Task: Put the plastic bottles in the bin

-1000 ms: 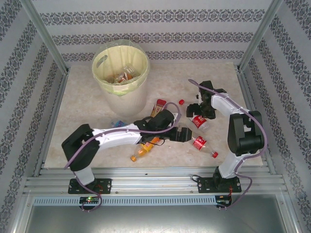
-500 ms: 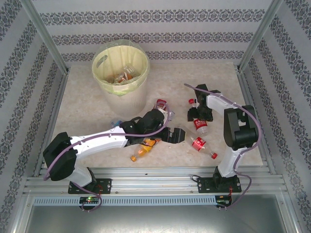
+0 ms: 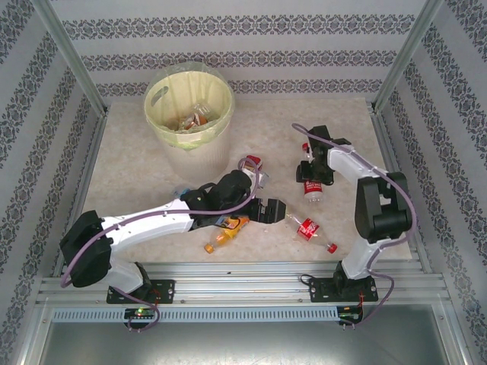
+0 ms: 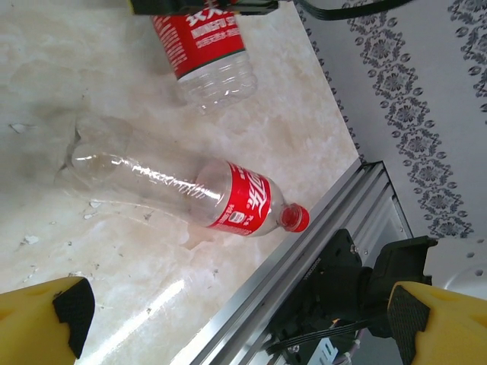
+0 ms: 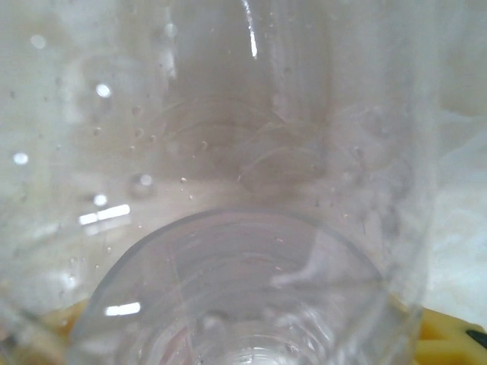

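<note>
My left tool (image 3: 270, 211) stood wide apart with nothing between its yellow fingers (image 4: 46, 323). It was well above the table (image 3: 137, 171), facing a clear red-labelled bottle (image 4: 228, 196) that lay on its side near the front rail, red cap toward the rail. My right tool (image 3: 311, 173) sat over a second red-labelled bottle (image 3: 313, 190) farther back. Its camera showed clear plastic pressed close, but I could not tell whether it had clamped. An orange bottle (image 3: 223, 236) lay beside the left arm. The bin (image 3: 194, 158) stood at the back left, with some bottles inside.
</note>
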### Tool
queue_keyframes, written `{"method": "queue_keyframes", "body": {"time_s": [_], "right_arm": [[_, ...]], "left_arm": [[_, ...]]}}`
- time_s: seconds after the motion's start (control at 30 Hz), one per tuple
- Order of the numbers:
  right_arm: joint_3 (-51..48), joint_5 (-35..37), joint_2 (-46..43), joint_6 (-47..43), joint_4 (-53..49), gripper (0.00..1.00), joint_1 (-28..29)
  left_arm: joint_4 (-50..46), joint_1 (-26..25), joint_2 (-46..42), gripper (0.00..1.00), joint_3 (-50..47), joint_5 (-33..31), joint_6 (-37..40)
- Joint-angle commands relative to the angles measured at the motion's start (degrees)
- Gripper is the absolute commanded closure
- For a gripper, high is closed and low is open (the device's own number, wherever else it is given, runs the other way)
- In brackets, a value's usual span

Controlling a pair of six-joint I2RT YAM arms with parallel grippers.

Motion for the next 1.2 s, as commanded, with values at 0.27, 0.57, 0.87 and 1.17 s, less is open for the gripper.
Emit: {"method": "queue_keyframes", "body": {"time_s": [0.27,0.57,0.87,1.17], "right_arm": [[-7.44,-21.62,-19.46,4.33,6.27,0.45,0.22],[-13.53,-36.74,-29.51,9.38,12.98,0.45,6.58],[-15.08,-41.91,-33.60,12.41,15.75,0.44,15.11],[-15.60,-41.75,-34.10,12.21,15.12,0.43,21.21]], "left_arm": [[5.39,5.57,-6.10,0.00,-2.85,5.00,-2.21],[4.75,12.57,-12.34,0.00,-3.17,8.06,-1.24],[7.82,16.26,-13.24,0.00,-2.47,11.19,-1.10],[11.22,18.13,-11.92,0.02,-0.50,12.85,-3.08]]}}
